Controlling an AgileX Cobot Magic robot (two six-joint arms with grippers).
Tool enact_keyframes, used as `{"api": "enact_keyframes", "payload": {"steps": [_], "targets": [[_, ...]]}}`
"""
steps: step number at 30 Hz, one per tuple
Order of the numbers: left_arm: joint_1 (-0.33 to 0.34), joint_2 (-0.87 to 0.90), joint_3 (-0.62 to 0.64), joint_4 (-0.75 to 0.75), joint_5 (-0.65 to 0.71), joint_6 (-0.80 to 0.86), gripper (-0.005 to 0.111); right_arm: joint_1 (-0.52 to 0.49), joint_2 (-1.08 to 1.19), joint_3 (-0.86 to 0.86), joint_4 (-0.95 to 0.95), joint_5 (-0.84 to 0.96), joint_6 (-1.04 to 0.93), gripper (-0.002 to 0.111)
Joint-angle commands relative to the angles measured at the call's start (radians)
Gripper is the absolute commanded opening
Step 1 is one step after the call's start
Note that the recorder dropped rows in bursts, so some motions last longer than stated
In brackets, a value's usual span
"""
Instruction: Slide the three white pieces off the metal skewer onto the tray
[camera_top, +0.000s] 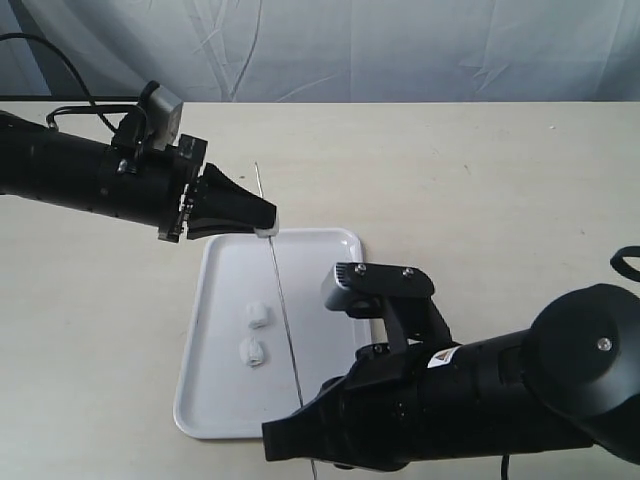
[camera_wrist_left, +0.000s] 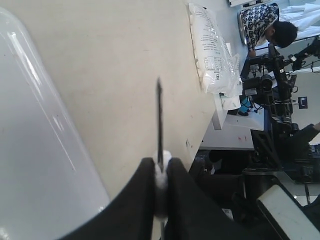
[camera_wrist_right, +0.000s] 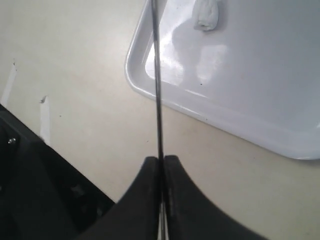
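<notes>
The thin metal skewer runs over the white tray from near to far. My right gripper is shut on its near end, close to the tray's front edge. My left gripper is shut on a white piece still threaded on the skewer near the pointed far end, above the tray's far rim. Two other white pieces lie loose on the tray, left of the skewer. One of them shows in the right wrist view.
The tray rests on a beige table. A grey cloth backdrop hangs behind the table's far edge. The left wrist view shows a white bag on the table and lab clutter beyond it.
</notes>
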Motion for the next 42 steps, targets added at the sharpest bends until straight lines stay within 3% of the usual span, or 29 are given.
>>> {"api": "enact_keyframes", "payload": {"steps": [1,11,19,35,40,42], "targets": [[0.008,-0.007,-0.02,-0.092,-0.059,0.006,0.0,0.005,0.001,0.019,-0.018,0.095,-0.008,-0.001],[0.008,-0.007,-0.02,-0.071,-0.038,0.006,0.0,0.005,0.001,-0.004,-0.014,0.095,-0.008,-0.001],[0.008,-0.007,-0.02,-0.07,-0.035,0.006,0.018,0.005,0.001,-0.012,-0.013,0.095,-0.008,-0.001],[0.031,-0.007,-0.02,-0.039,-0.005,0.006,0.019,0.003,0.001,-0.012,-0.018,0.066,-0.008,-0.001],[0.031,-0.007,-0.02,0.008,0.031,0.004,0.036,0.003,0.001,-0.012,-0.018,0.037,-0.008,-0.001],[0.031,-0.007,-0.018,0.019,0.039,0.0,0.039,0.003,0.001,-0.012,-0.018,0.035,-0.008,-0.001]]}}
